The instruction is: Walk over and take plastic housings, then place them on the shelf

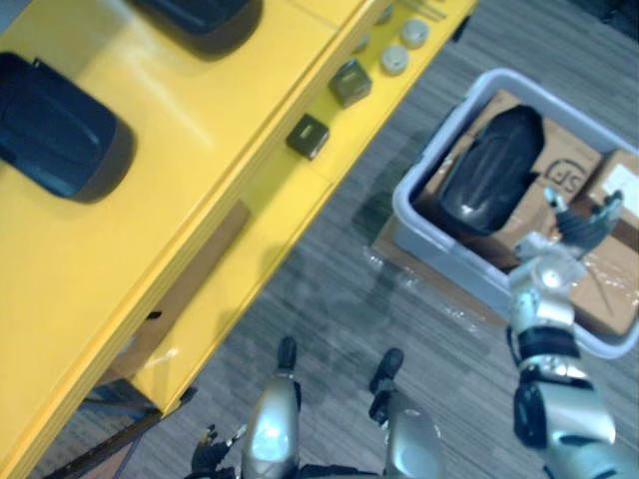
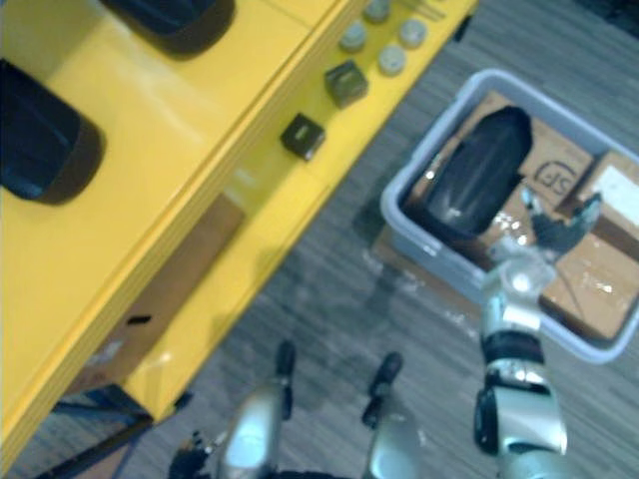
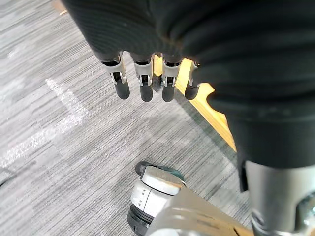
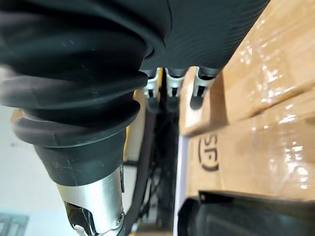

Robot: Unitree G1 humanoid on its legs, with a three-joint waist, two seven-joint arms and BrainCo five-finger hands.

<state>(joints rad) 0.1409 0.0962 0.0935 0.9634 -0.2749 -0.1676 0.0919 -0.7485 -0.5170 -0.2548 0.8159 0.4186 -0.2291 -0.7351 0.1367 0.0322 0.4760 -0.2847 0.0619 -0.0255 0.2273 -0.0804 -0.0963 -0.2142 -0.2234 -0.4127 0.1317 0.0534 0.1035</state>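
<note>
A black plastic housing [image 1: 491, 170] lies in a grey bin [image 1: 419, 238] on the floor, resting on taped cardboard boxes [image 1: 599, 279]. My right hand [image 1: 584, 225] hovers over the boxes just right of that housing, its fingers spread and holding nothing. In the right wrist view its fingers [image 4: 167, 86] point along a box edge, with the housing [image 4: 236, 221] close by. Two more black housings [image 1: 60, 130] [image 1: 205, 18] lie on top of the yellow shelf [image 1: 200, 150]. My left hand [image 3: 142, 83] hangs low over the carpet with straight fingers, holding nothing.
Two small dark blocks [image 1: 308, 135] [image 1: 350, 82] and several grey round pieces [image 1: 394, 60] sit on the shelf's lower ledge. A flat cardboard sheet [image 1: 384, 244] lies under the bin. A brown box [image 1: 190, 289] stands under the shelf. Grey carpet [image 1: 329, 299] separates shelf and bin.
</note>
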